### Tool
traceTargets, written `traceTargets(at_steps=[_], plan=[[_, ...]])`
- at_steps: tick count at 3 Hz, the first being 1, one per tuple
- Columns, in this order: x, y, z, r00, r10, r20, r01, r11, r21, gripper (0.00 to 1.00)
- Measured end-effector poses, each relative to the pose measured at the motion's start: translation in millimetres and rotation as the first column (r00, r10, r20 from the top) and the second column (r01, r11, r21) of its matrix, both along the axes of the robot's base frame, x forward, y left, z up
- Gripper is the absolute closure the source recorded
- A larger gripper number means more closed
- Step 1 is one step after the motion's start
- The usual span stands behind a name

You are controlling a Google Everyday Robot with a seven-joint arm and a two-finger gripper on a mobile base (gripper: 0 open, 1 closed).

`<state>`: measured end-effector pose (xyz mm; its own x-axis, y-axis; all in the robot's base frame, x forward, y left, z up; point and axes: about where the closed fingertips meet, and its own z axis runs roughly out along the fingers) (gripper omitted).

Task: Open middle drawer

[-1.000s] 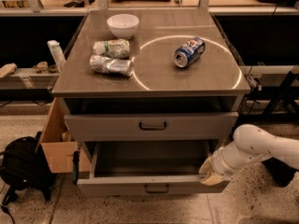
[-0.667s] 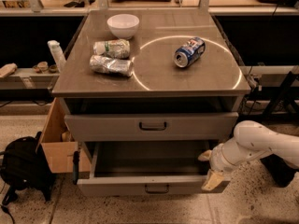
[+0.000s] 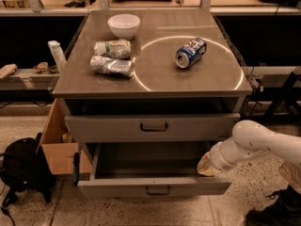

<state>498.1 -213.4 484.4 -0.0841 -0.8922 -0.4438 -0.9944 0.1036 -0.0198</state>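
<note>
Robotics lab or test workshop is indicated. A grey metal drawer cabinet with a bare steel surface [image 3: 155, 81] is set on a speckled hard floor [image 3: 23, 126], and a white ring [image 3: 183, 36] is marked on the top. Cluttered workbenches [image 3: 28, 76] are seen behind it. A cardboard box [image 3: 59, 149] and a black backpack [image 3: 21, 171] are left beside the cabinet. A white robot arm [image 3: 263, 142] is present, its pincer [image 3: 207, 165] placed at the right end of the pulled-out middle drawer [image 3: 155, 186].
</note>
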Motion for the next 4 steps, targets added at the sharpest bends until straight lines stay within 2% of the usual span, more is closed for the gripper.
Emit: traceTargets(at_steps=[1, 2, 3, 4], plan=[[3, 3, -19, 0.9999, 0.007, -0.016, -0.007, 1.0, 0.005, 1.0], [1, 4, -41, 0.9983, 0.017, -0.056, -0.017, 1.0, 0.006, 1.0], [-18, -2, -53, 0.9938, 0.026, -0.108, -0.024, 0.999, 0.023, 1.0], [-54, -12, -51, 0.9863, 0.038, -0.161, -0.029, 0.998, 0.057, 1.0]])
